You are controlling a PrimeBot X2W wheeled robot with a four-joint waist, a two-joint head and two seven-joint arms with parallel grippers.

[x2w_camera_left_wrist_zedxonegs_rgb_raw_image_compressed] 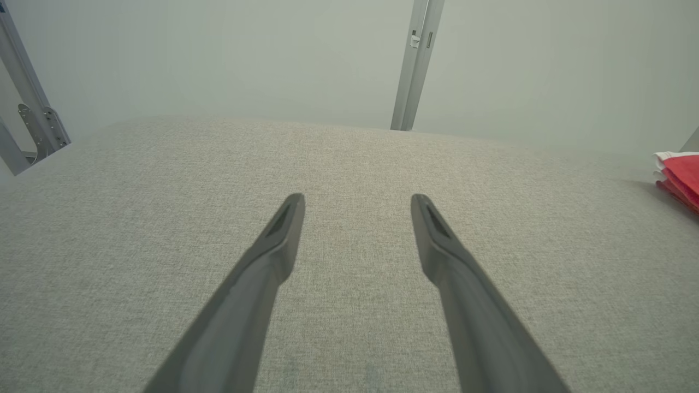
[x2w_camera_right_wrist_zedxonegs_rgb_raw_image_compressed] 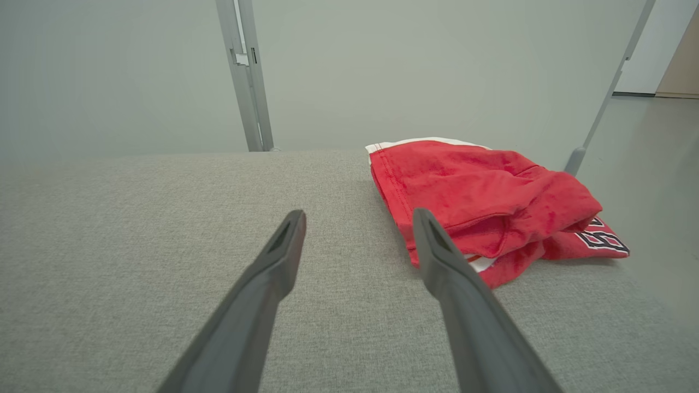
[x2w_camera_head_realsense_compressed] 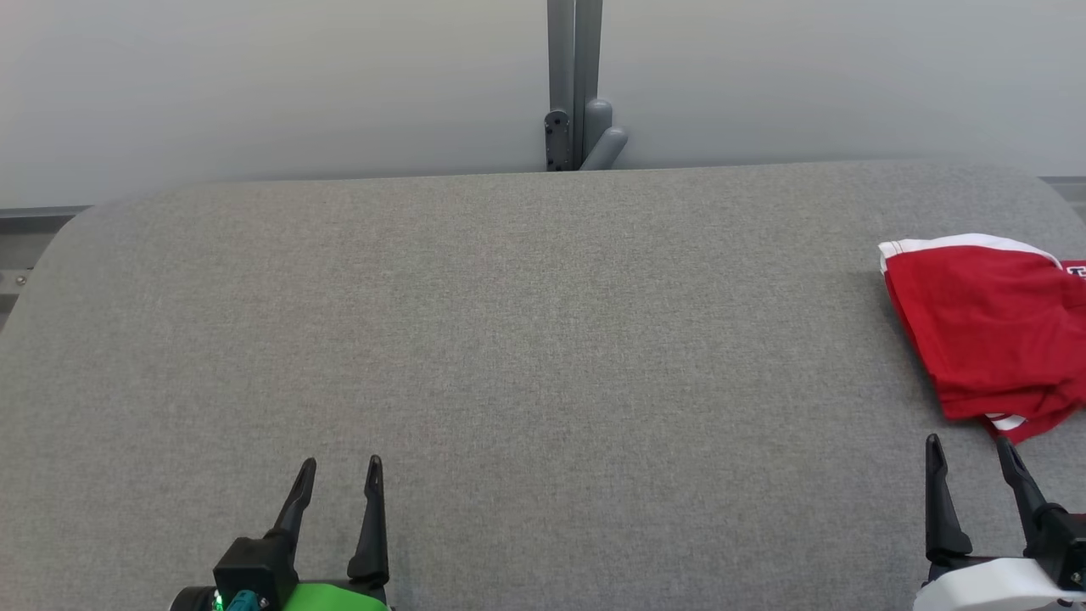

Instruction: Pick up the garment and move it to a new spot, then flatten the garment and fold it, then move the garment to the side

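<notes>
You see grey fabric-covered tabletop [x2w_camera_head_realsense_compressed: 509,339] spanning head view, far corners rounded. Pale plain wall [x2w_camera_head_realsense_compressed: 254,85] right behind it. Grey metal post [x2w_camera_head_realsense_compressed: 574,76] upright at middle of far edge, bracket [x2w_camera_head_realsense_compressed: 585,136] at its foot. In left wrist view you get metal frame piece [x2w_camera_left_wrist_zedxonegs_rgb_raw_image_compressed: 33,125] with drilled plate off tabletop's left end. In right wrist view, slim slanted leg [x2w_camera_right_wrist_zedxonegs_rgb_raw_image_compressed: 606,103] stands on glossy pale floor [x2w_camera_right_wrist_zedxonegs_rgb_raw_image_compressed: 655,180] past tabletop's right end.

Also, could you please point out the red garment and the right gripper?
red garment [x2w_camera_right_wrist_zedxonegs_rgb_raw_image_compressed: 480,191], right wrist view, on its top folded layer.
right gripper [x2w_camera_head_realsense_compressed: 969,445], head view, midway between its fingertips.
</notes>
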